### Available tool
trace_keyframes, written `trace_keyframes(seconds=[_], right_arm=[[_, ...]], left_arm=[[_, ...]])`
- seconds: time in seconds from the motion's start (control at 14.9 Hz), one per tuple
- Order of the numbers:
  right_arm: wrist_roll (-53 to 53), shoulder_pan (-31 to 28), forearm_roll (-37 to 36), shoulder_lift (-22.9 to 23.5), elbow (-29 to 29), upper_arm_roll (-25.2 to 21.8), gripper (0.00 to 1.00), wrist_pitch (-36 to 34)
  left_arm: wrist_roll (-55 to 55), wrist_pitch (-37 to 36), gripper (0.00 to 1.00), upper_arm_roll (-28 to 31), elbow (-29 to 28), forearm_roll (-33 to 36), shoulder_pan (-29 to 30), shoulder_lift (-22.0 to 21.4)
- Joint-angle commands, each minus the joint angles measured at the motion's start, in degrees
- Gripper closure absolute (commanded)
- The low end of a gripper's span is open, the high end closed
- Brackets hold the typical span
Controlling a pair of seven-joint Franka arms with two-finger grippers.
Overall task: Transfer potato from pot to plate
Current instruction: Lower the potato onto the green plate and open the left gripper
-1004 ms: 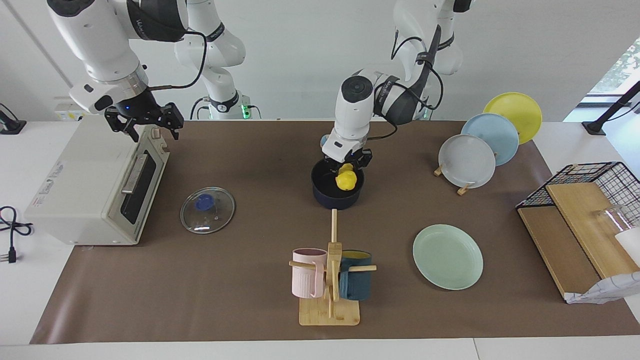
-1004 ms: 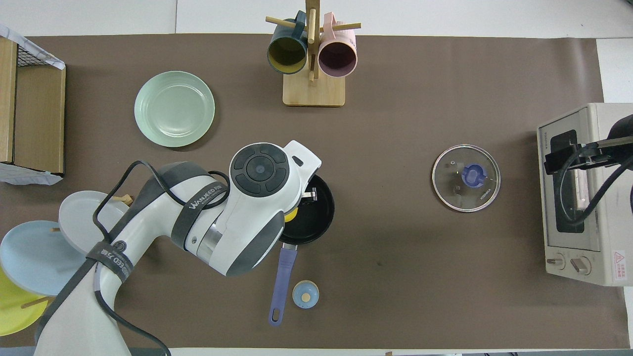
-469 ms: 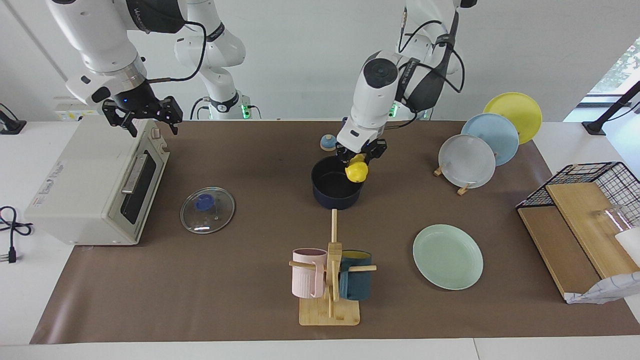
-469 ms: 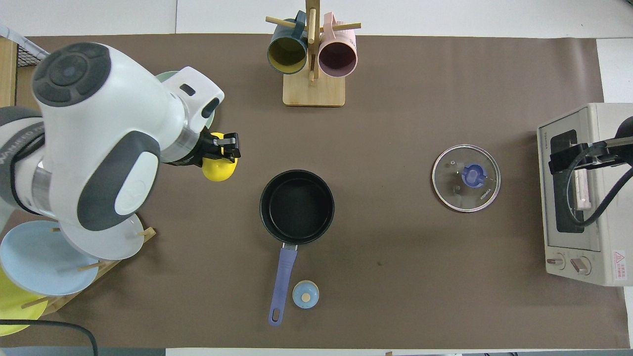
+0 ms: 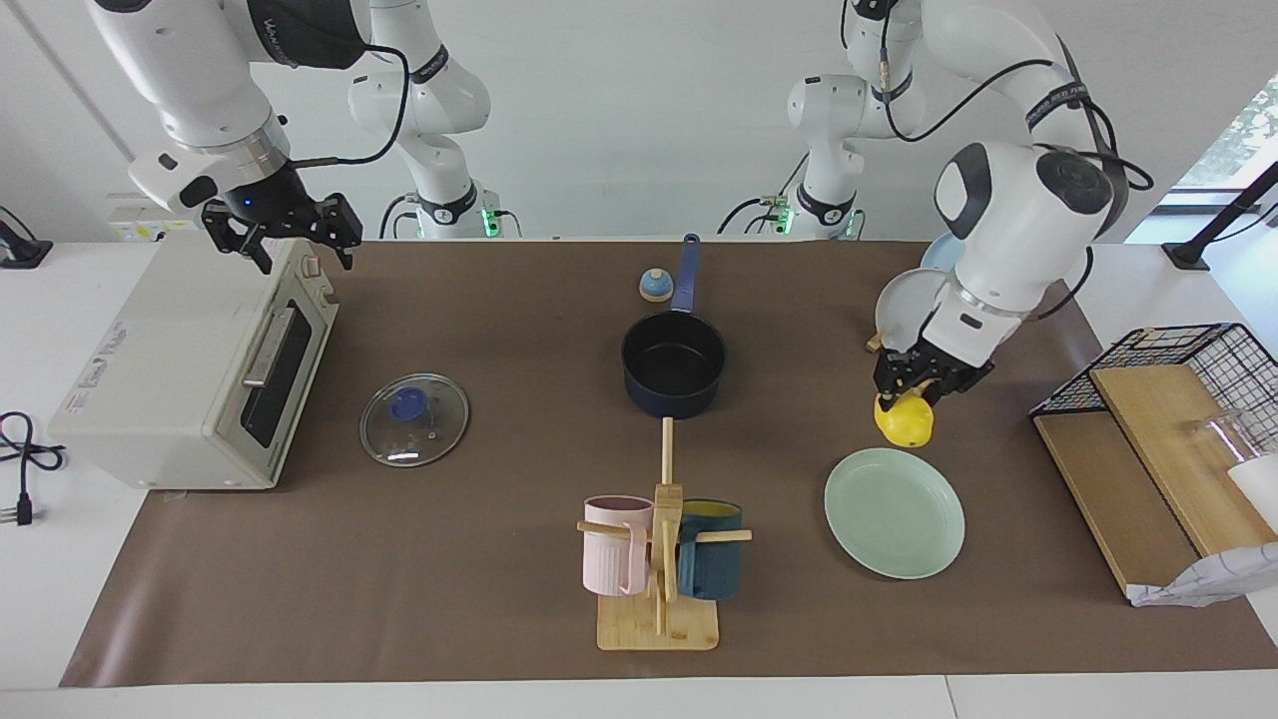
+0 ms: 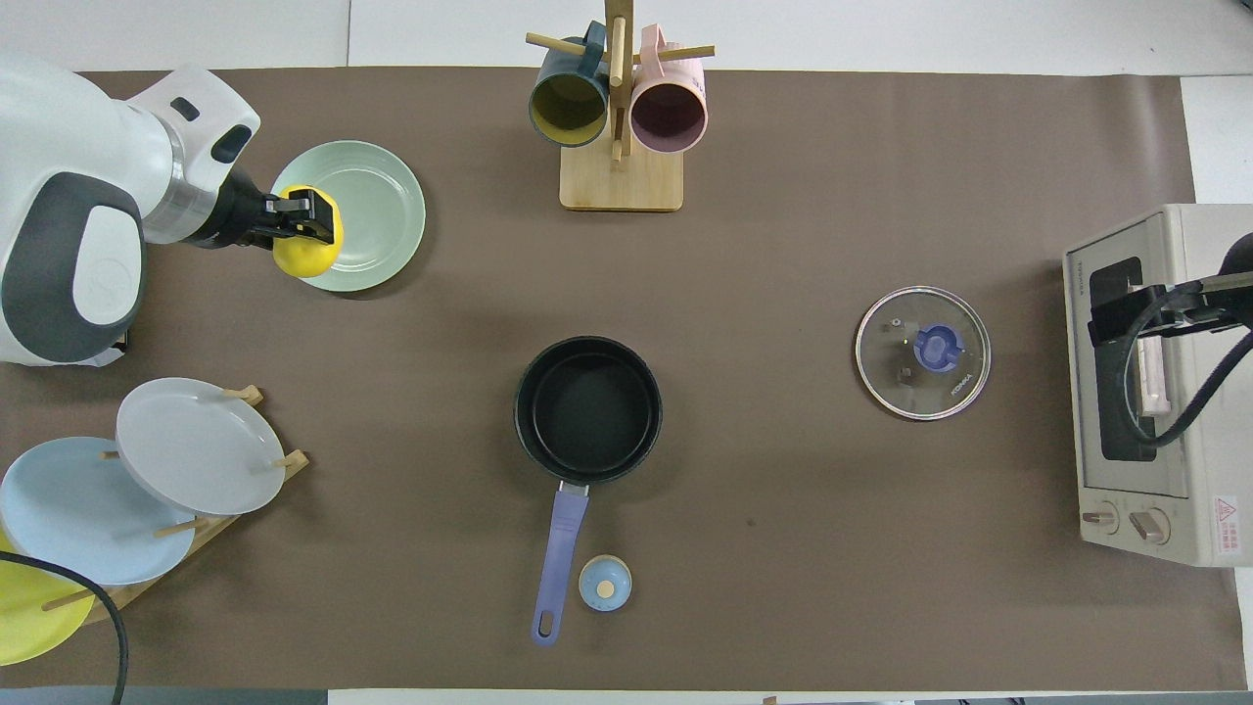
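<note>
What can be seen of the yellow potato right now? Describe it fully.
The potato is a bright yellow, lumpy oval with a smooth, plastic-looking skin. It hangs in the air, clamped at its top by the left gripper, whose dark fingers close on it. It is clear of the empty pot. In the overhead view it covers the edge of the mint-green plate; the facing view shows it raised, not touching the plate.

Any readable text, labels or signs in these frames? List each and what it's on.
"KONKA": on the glass lid, small, reading uncertain.
Red warning triangle: sticker on the oven; its print is too small to read.
Lettering on the right arm's upper band: cut off, unreadable.
Lettering on the left arm's strap: too small to read.
Nothing else is legible.
</note>
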Motion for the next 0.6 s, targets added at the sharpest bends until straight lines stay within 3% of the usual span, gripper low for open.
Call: trace_keyframes(seconds=[0.0, 0.2, 0.54], right_arm=[[0.01, -0.86, 0.31, -1.17, 0.36, 0.45, 0.00, -1.30], [0.19, -0.86, 0.40, -1.18, -0.25, 0.71, 0.00, -1.04], [0.10, -0.86, 0.40, -0.57, -0.25, 0.80, 0.00, -1.04]], left_arm=[[1.28, 6.62, 1.00, -0.68, 0.98, 3.02, 0.91, 6.11], [1.28, 11.91, 1.00, -0.68, 1.25, 3.73, 0.91, 10.25], [1.63, 13.93, 1.00, -0.68, -1.20, 4.43, 0.39, 10.87]])
